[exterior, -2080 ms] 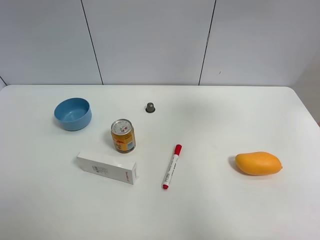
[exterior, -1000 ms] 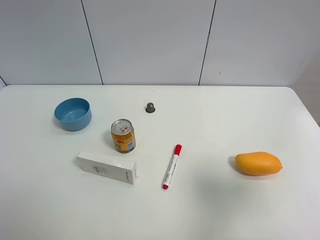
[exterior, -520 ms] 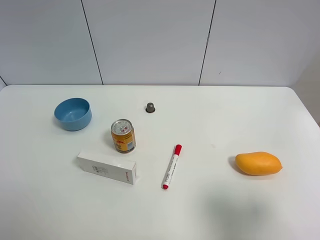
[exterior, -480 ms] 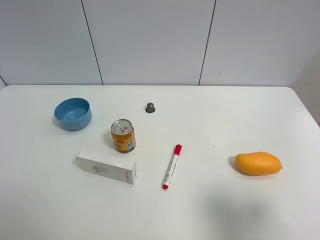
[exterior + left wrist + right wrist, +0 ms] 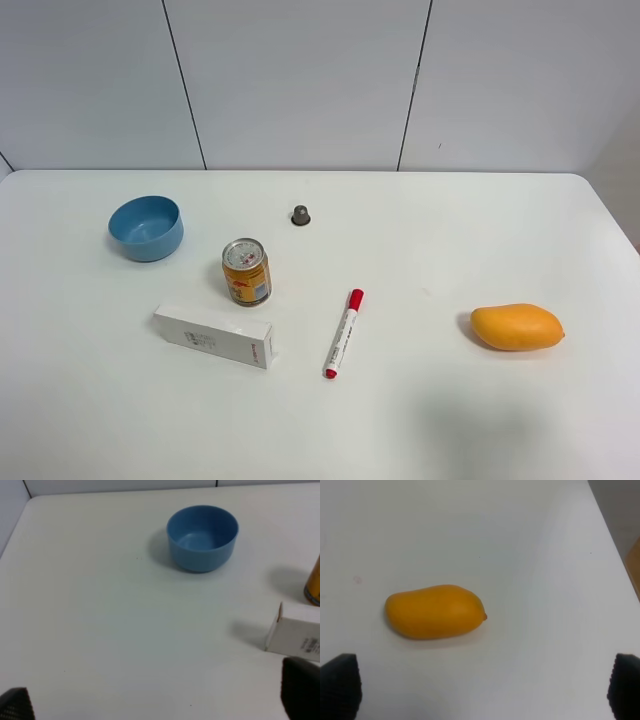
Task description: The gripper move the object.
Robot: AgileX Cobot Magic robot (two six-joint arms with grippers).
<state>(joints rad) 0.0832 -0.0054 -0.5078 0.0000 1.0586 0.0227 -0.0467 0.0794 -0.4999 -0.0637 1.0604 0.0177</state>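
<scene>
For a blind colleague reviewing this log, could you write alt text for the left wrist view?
A white carton lies at the frame's edge, near the open left claw, whose dark fingertips just show. Beyond it on the white table sits an empty blue bowl.

white carton [image 5: 214,336], flat, tool [image 5: 155,705] spread

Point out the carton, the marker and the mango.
carton [image 5: 214,336]: exterior high view, middle of its top face.
marker [image 5: 343,334]: exterior high view, middle of the white barrel.
mango [image 5: 516,326]: exterior high view, centre of its orange skin.
</scene>
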